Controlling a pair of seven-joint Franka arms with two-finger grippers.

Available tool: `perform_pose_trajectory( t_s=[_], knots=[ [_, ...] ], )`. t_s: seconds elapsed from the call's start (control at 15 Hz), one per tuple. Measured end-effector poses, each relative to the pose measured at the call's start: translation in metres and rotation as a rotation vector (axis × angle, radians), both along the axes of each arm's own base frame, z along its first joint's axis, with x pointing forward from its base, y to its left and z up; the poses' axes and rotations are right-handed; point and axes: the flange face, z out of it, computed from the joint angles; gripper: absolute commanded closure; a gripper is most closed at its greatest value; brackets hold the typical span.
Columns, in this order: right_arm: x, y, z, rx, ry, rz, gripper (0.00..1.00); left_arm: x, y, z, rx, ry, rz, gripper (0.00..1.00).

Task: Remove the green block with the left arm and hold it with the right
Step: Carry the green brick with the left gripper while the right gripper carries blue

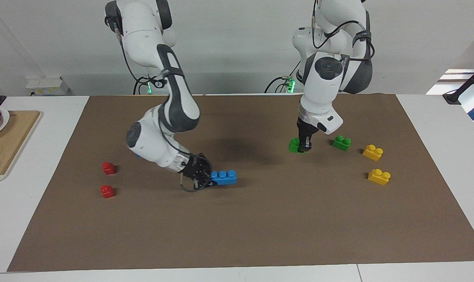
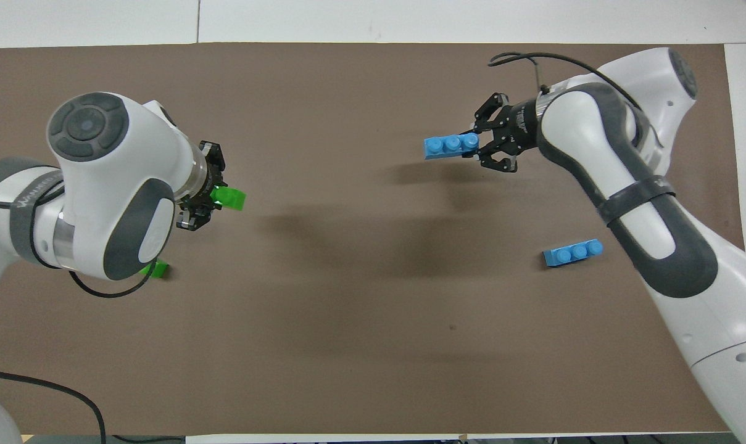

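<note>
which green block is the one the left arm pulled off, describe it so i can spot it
Start at the brown mat and go toward the left arm's end, where two green bricks sit. The green block is pinched in the left gripper. Its twin, the other green brick, lies free beside the yellow bricks.

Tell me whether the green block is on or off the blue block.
Off: the left gripper holds the green block apart from the blue block.

Two green blocks (image 1: 295, 145), two blue bricks (image 1: 224, 177), two yellow bricks (image 1: 373, 152), two red bricks (image 1: 108, 168)
</note>
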Motion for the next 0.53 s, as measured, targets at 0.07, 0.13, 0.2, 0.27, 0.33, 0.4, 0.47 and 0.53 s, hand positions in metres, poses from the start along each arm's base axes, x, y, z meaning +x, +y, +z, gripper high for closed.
perform_pose_trajectory(
  t_s=[0.07,0.13,0.2,0.27,0.33,0.4,0.47,0.53],
  knots=[
    [0.002,-0.025,-0.005,-0.015,-0.02,0.012,1.0,0.004,0.02,-0.006,0.002,0.005,-0.03,1.0],
    [0.003,-0.05,-0.012,-0.024,-0.027,0.015,1.0,0.006,0.038,-0.013,0.001,0.001,-0.048,1.0],
    [0.002,-0.074,-0.02,-0.023,-0.025,0.022,1.0,0.007,0.054,-0.021,0.0,-0.006,-0.057,1.0],
    [0.0,-0.098,-0.027,-0.019,-0.023,0.032,1.0,0.006,0.067,-0.028,-0.001,-0.012,-0.069,1.0],
    [-0.003,-0.12,-0.033,-0.017,-0.024,0.038,1.0,0.006,0.078,-0.033,0.0,-0.013,-0.091,1.0],
    [-0.006,-0.142,-0.039,-0.019,-0.028,0.042,1.0,0.007,0.09,-0.037,0.001,-0.012,-0.124,1.0],
    [-0.011,-0.163,-0.044,-0.018,-0.036,0.05,1.0,0.007,0.102,-0.039,0.003,-0.009,-0.157,1.0],
    [-0.016,-0.182,-0.049,-0.014,-0.041,0.056,1.0,0.008,0.114,-0.042,0.003,-0.009,-0.182,1.0]
  ],
)
